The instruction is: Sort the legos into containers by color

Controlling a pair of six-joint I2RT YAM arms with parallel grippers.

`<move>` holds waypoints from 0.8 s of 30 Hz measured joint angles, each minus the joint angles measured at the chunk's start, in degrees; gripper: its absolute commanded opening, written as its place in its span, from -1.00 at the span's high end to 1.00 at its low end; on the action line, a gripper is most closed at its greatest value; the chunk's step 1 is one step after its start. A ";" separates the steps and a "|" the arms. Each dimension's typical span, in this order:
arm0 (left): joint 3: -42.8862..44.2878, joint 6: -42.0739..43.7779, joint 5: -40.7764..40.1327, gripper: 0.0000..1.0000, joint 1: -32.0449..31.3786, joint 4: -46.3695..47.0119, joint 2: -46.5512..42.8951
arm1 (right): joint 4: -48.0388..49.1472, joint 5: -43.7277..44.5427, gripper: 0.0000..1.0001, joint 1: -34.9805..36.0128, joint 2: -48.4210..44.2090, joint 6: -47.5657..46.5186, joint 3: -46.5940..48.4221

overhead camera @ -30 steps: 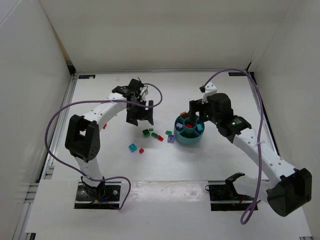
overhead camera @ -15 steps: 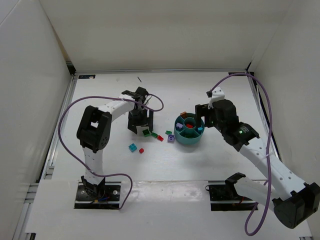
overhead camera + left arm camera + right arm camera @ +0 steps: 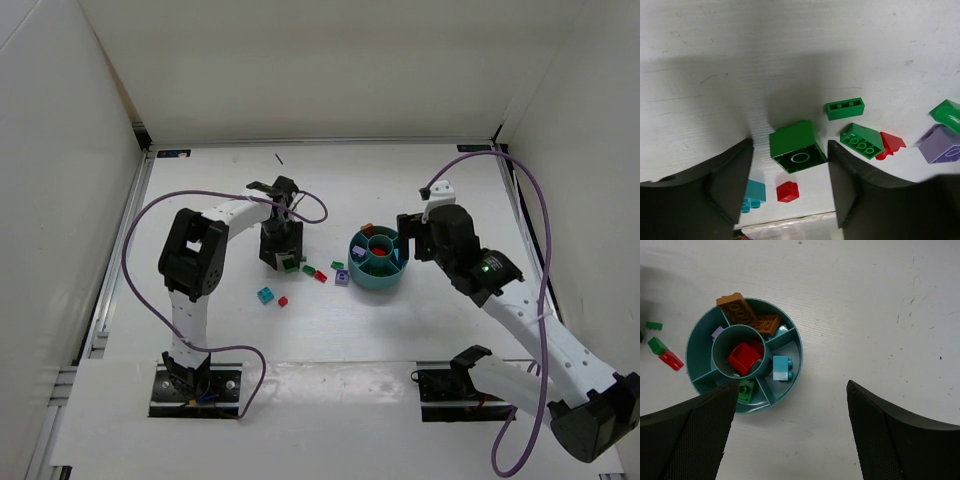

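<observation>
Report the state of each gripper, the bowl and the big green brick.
left gripper: open, jaws either side of the big green brick, not clamped.
right gripper: open, empty, by the teal bowl.
big green brick: on the table, tipped, hollow underside showing.
teal bowl: upright, bricks in several compartments, red brick in the centre cup.

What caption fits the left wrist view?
Left claw straddles a square green plastic brick amid scattered small bricks on white table.
</observation>
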 measured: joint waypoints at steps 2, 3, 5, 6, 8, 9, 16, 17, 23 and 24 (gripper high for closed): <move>0.00 0.04 0.00 -0.33 0.00 0.02 0.00 | -0.42 0.70 -0.79 0.11 -0.42 0.31 0.00; 0.00 0.07 0.00 -0.33 -0.02 0.04 0.00 | -0.74 1.09 -0.79 0.20 -0.66 0.35 0.00; 0.00 0.09 0.00 -0.14 -0.11 0.00 0.00 | -1.33 1.51 -0.79 0.22 -1.16 0.44 -0.02; 0.00 0.04 -0.09 -0.08 -0.24 0.00 0.00 | -1.42 1.70 -0.79 0.22 -1.42 0.46 -0.02; 0.00 0.15 -0.22 0.12 -0.52 -0.07 0.00 | -1.55 1.99 -0.79 0.22 -1.99 0.46 -0.20; 0.04 0.17 -0.33 0.15 -0.81 -0.24 -0.09 | -1.60 2.12 -0.79 0.22 -2.38 0.48 -0.39; 3.13 0.74 -1.03 0.15 -2.64 -2.82 -1.84 | -2.36 2.38 -0.79 0.00 -5.55 0.52 -2.05; 4.28 1.11 -1.11 0.15 -2.97 -3.06 -2.38 | -2.38 2.40 -0.79 -0.13 -6.14 0.52 -2.32; 16.68 3.96 -1.20 0.11 -6.95 -3.61 -5.64 | -2.47 2.12 -0.79 -1.18 -8.87 0.79 -3.93; 19.06 4.48 -1.09 0.11 -7.76 -3.61 -5.75 | -2.43 2.01 -0.79 -1.44 -9.29 0.81 -4.26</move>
